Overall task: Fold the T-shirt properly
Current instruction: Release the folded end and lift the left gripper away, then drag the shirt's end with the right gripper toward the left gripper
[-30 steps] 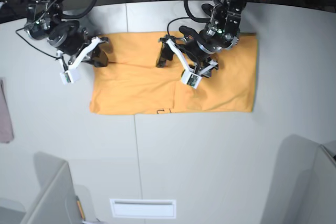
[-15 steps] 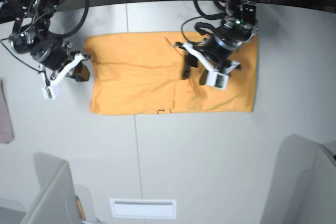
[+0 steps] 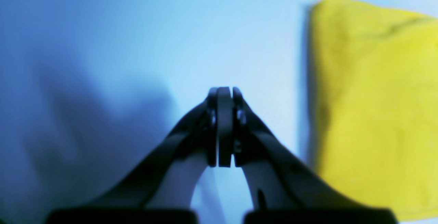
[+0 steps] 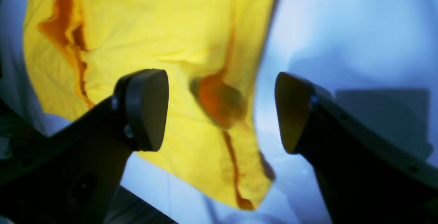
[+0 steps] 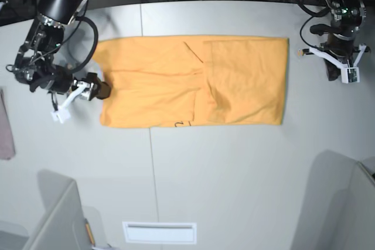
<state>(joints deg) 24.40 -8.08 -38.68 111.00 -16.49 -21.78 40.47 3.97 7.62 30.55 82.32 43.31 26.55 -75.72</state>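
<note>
T-shirt (image 5: 193, 80) flat, apparently folded, between both grippers.

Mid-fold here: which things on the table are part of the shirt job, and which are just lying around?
Part of the job:
- T-shirt, orange-yellow, lying flat and partly folded
- left gripper, shut, off the shirt's edge over bare table
- right gripper, open, holding nothing

Just lying about:
- pinkish cloth at the table's edge
</note>
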